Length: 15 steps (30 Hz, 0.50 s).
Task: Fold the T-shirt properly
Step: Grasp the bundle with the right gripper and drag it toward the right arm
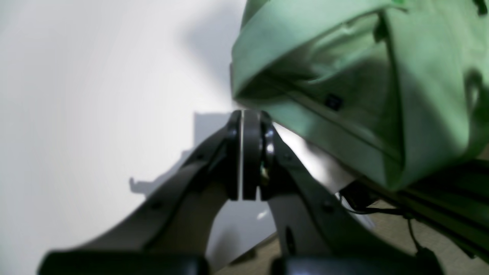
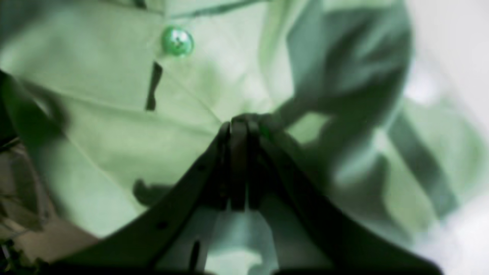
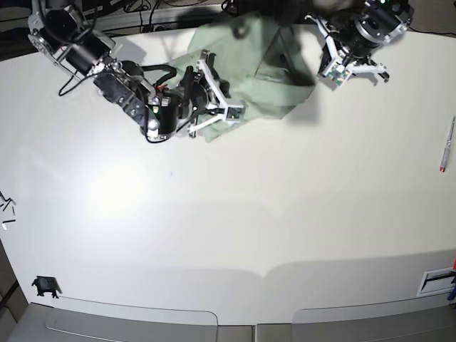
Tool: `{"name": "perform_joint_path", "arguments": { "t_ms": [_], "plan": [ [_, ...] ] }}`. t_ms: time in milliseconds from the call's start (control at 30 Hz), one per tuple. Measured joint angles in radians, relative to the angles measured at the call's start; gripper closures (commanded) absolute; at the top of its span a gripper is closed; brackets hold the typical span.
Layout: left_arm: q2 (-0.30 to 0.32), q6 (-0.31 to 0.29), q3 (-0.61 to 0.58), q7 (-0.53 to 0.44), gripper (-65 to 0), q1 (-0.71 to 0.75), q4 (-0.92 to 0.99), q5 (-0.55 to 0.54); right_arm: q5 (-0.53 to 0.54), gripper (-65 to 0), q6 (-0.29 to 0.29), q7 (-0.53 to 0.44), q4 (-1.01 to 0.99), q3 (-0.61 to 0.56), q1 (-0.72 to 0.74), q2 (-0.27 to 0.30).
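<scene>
The T-shirt (image 3: 249,68) lies bunched near the far edge of the worktop (image 3: 235,214), somewhat toward the middle of that edge, with nothing yet squared or layered; I judge the fold barely begun, the step in hand being the gathering or spreading of the cloth. The right pincer (image 3: 226,108) sits at the shirt's near-left margin; in its wrist view the fingers (image 2: 238,130) are pressed together over the cloth beside a button (image 2: 177,40), yet whether a fold of fabric is caught between them cannot be told from the blur. The left pincer (image 3: 350,69) stands just off the shirt's right side, apart from it; its wrist view shows the fingers (image 1: 244,126) shut on nothing, bare worktop behind them and a rolled sleeve or hem (image 1: 344,95) just beside.

The heap's long axis seems to run from the far edge toward the near left; which way the collar points is hard to say, though the button suggests the front faces up near the right pincer.

The next move probably calls for the left pincer to open, take an edge, and both to draw the cloth flat.
</scene>
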<state>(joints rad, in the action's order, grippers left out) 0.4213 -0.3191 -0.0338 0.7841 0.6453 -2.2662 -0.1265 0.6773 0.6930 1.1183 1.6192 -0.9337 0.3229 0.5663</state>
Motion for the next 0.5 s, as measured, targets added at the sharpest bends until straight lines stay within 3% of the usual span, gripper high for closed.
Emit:
{"name": "perform_joint_path", "arguments": {
  "t_ms": [133, 267, 500],
  "plan": [
    [0.000, 0.002, 0.000, -0.001, 0.0, 0.000, 0.000, 0.000, 0.037, 0.0, 0.011, -0.100, -0.111, -0.068, 0.013, 0.001],
    [0.000, 0.001, 0.000, -0.001, 0.0, 0.000, 0.000, 0.000, 0.086, 0.0, 0.035, -0.125, -0.210, -0.076, 0.012, -0.002],
    [0.000, 0.000, 0.000, -0.001, 0.0, 0.001, 0.000, 0.000, 0.179, 0.0, 0.091, -0.165, -0.352, 0.045, -0.007, -0.008]
  ]
}}
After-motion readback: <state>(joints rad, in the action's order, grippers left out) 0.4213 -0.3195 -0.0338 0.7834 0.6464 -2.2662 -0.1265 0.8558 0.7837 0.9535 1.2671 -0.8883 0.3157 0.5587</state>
